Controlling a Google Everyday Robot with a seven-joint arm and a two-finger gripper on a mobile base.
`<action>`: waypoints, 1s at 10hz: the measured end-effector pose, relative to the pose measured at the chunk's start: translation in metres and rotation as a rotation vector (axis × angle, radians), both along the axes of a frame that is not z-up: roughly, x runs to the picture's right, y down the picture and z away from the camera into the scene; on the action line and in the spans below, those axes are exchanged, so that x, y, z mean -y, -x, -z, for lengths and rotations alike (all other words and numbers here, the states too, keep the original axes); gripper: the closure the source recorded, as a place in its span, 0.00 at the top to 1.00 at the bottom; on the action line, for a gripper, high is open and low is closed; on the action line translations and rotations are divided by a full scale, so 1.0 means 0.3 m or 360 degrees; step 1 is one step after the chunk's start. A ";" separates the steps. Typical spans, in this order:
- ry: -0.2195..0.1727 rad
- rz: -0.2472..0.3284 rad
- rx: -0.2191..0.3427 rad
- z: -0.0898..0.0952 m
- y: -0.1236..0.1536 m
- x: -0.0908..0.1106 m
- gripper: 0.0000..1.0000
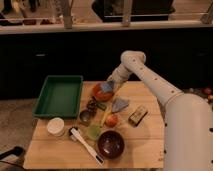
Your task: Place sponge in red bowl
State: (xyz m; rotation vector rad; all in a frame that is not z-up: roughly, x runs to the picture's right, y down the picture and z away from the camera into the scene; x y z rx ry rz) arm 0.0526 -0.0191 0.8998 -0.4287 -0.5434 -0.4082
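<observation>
tool [111, 81] hangs over the far-right rim of the red bowl [97, 93], on the white arm [150, 80] coming in from the right. spread or pressed together: cannot tell. sponge [106, 88] at the tool's tip, inside the red bowl's outline; held or resting, cannot tell. left of the red bowl: green tray [59, 95]. just right and nearer: grey-blue wedge [120, 104]. nearer, slightly left: metal cup [85, 117]. well nearer, toward the bench [145, 145] front: maroon bowl [110, 144].
</observation>
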 end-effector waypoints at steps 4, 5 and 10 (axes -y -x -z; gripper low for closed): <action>0.0031 -0.0039 0.0026 -0.085 0.021 0.101 0.01; 0.0051 -0.0038 0.0039 -0.096 0.037 0.106 0.01; 0.0122 -0.0035 0.0066 -0.141 0.079 0.099 0.01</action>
